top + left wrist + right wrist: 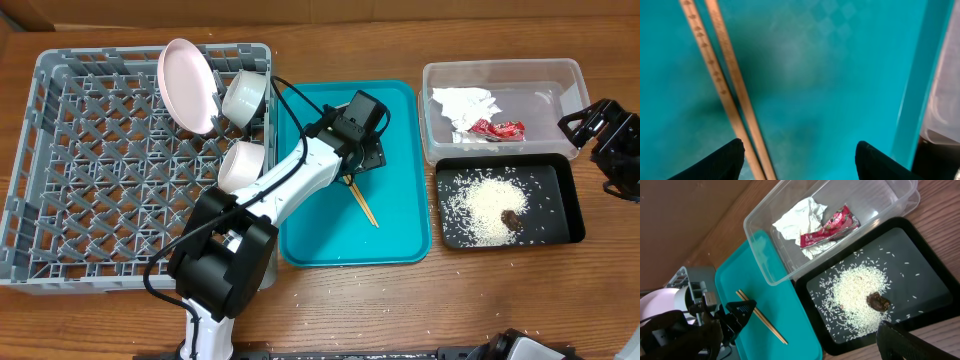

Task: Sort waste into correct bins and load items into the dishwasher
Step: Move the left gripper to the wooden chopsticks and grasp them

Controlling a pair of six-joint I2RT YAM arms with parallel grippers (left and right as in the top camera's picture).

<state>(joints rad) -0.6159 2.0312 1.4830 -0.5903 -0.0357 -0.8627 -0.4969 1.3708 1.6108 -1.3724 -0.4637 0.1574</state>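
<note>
between the left jaws, which stand spread wide and grasp nothing, the two wooden chopsticks [727, 90] lie side by side on the teal tray [840, 75]. they run just inside one dark fingertip [715, 162], and whether it touches them i cannot tell. the other fingertip [885, 162] sits well apart, near the tray's raised edge. from overhead the white left arm [290, 185] reaches slantwise over the tray, which lies between the grey dish rack [90, 170] and the two bins. at the rack's far right corner a pink plate [188, 85] stands tilted, with a white bowl [245, 95] just beside it and a second white bowl [240, 165] nearer, by the arm. right of the tray, the clear tub [540, 105] holds the crumpled napkin [463, 105] and the red wrapper [497, 128]. touching its near side, the black tray [560, 200] holds a heap of rice [480, 205] with the brown lump [510, 217] on its edge. a few grains lie loose on the bench [500, 300]. the right jaws sit at the bench's right edge beside the tub, and they are spread wide open.
</note>
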